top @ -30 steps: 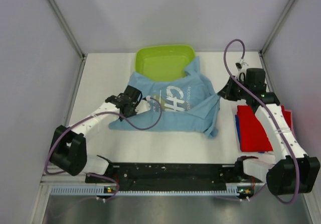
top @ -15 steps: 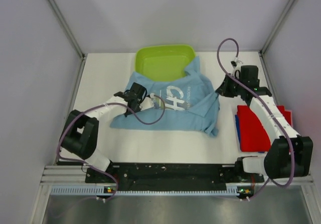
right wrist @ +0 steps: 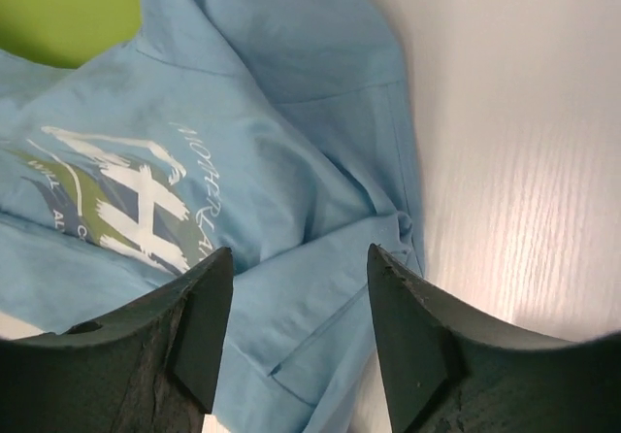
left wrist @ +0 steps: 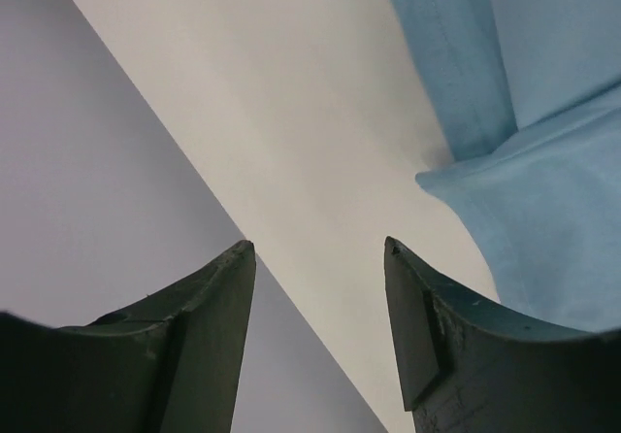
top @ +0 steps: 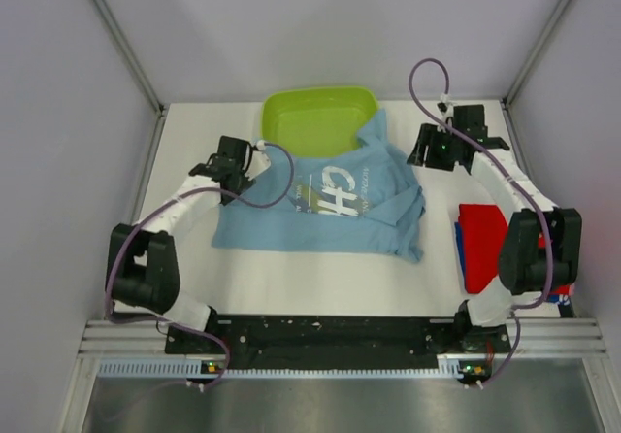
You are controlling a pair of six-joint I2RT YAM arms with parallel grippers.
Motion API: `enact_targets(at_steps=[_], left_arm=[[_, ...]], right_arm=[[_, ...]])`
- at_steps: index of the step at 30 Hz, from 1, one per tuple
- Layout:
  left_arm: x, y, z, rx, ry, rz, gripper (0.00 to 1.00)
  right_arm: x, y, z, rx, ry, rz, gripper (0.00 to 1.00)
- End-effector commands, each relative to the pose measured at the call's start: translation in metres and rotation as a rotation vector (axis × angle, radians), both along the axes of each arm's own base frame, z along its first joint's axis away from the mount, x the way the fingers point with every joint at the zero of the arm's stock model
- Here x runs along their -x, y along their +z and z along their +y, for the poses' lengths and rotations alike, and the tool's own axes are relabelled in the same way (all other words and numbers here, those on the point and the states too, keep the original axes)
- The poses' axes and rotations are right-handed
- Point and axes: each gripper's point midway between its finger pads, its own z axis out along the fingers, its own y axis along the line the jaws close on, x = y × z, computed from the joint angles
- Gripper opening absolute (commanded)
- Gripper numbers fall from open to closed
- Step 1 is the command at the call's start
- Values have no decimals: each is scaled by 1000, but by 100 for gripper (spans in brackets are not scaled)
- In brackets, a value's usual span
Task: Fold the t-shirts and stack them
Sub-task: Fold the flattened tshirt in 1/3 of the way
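A light blue t-shirt (top: 330, 210) with white chest lettering lies spread on the white table (top: 194, 142), its side edge along the near rim of the basin. My left gripper (top: 252, 154) is open at the shirt's hem end; in the left wrist view the gripper (left wrist: 319, 244) has nothing between its fingers and the shirt (left wrist: 543, 161) lies to the right. My right gripper (top: 421, 150) hovers open at the shirt's right sleeve; in the right wrist view it (right wrist: 299, 250) stands above the blue cloth (right wrist: 272, 161). A folded red t-shirt (top: 482, 244) lies on a darker blue one (top: 458, 249) at the right.
A lime-green plastic basin (top: 315, 117) stands at the back centre, also at the top left of the right wrist view (right wrist: 58, 6). Grey walls enclose the table on the left, back and right. The arm bases sit on the black rail (top: 330, 331) at the near edge.
Both grippers have opened and let go of the light blue shirt, then pulled back toward the far side. The shirt lies much as before.
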Motion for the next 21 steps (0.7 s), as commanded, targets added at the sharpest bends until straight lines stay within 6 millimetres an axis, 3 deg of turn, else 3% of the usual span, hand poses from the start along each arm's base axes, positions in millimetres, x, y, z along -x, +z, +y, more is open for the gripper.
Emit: enact_targets(at_steps=[1,2,5,11,16,21], left_arm=[[30,32,-16,121,-148,-32,59],[45,26,-24,152,-221,-2,58],[78,2,-28,147,-361,72,58],[92,-48,-10,35,-383,166,58],[88,-68,-8,9,-394,149,58],[92,-87,-5,14,-364,188,51]], right_arm=[[28,32,-9,30,-29,-20,58],[42,41,-5,-7,-34,-35,59],[87,21,9,-68,-13,31,59],[166,-14,21,-118,-59,120,53],[201,-41,23,-181,-134,173,50],[212,-58,22,-216,-203,217,52]])
